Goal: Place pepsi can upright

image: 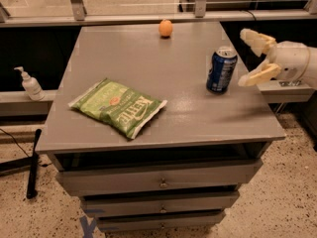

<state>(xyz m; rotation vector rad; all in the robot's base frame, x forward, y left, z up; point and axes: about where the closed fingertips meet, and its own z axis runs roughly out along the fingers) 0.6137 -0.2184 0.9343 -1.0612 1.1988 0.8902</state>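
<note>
Pepsi can (221, 69) stands upright on the right side of the grey table (148, 73), silver top up. Your gripper (242, 58) hovers just right of it, jaws spread wide, touching nothing. You have a green chip bag (119, 107) lying flat at near left and an orange (166, 28) by the far edge. Drawers (158, 175) below hide their contents. A pump bottle (30, 85) sits on the left ledge.
</note>
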